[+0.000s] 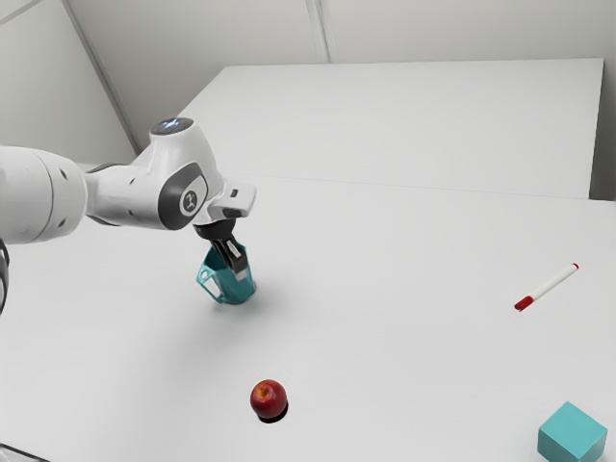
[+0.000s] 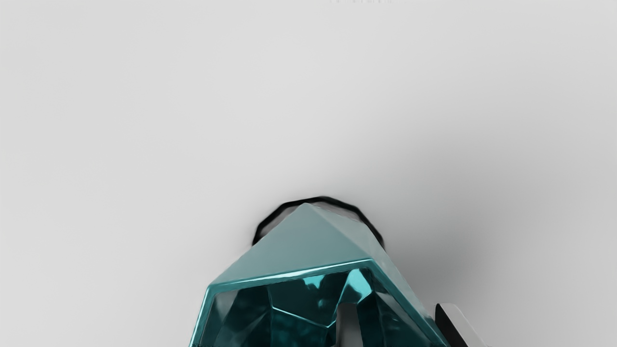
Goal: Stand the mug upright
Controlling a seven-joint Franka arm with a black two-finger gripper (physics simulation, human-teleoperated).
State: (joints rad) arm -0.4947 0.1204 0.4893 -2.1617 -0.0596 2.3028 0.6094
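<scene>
Nearest you, at the exterior view's right, sits a blue block point(image 1: 572, 433); left of it, an apple point(image 1: 269, 398). Farther right lies a marker point(image 1: 547, 287). Far left, your mug point(image 1: 228, 287) faces mouth-up, leaning slightly, the tool point(image 1: 238, 270) at its rim, likely to control that lean; whether it grips, I can't tell. The exterior view shows you the handle point(image 1: 203, 276), the wrist view the hollow inside.
</scene>
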